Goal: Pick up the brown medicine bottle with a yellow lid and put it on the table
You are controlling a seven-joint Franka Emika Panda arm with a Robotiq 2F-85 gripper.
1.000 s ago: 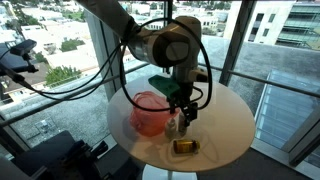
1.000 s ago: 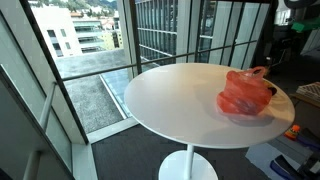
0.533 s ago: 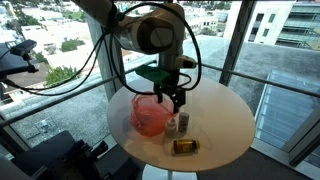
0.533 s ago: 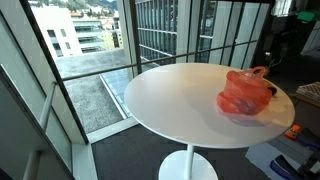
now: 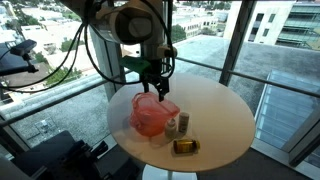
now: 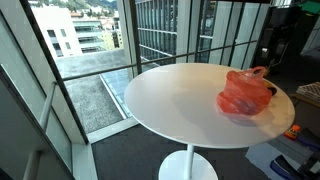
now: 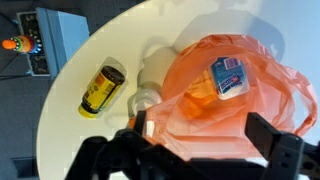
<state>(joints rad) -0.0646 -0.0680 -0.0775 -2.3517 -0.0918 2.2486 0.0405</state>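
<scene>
The brown medicine bottle with a yellow lid (image 7: 101, 90) lies on its side on the round white table (image 7: 90, 40); it also shows near the table's front edge in an exterior view (image 5: 184, 147). My gripper (image 7: 205, 140) is open and empty, hovering above the orange plastic bag (image 7: 235, 95), which holds a small white and blue item (image 7: 229, 77). In an exterior view the gripper (image 5: 154, 90) hangs above the bag (image 5: 150, 115). A small clear bottle (image 7: 145, 100) stands beside the bag.
The bag shows on the table in an exterior view (image 6: 245, 92). Two small upright bottles (image 5: 177, 124) stand between the bag and the brown bottle. Glass walls and railings surround the table. A grey box (image 7: 50, 40) sits on the floor beyond the table edge.
The arm has risen and moved from above the small bottles to above the orange bag. The brown bottle has not moved.
</scene>
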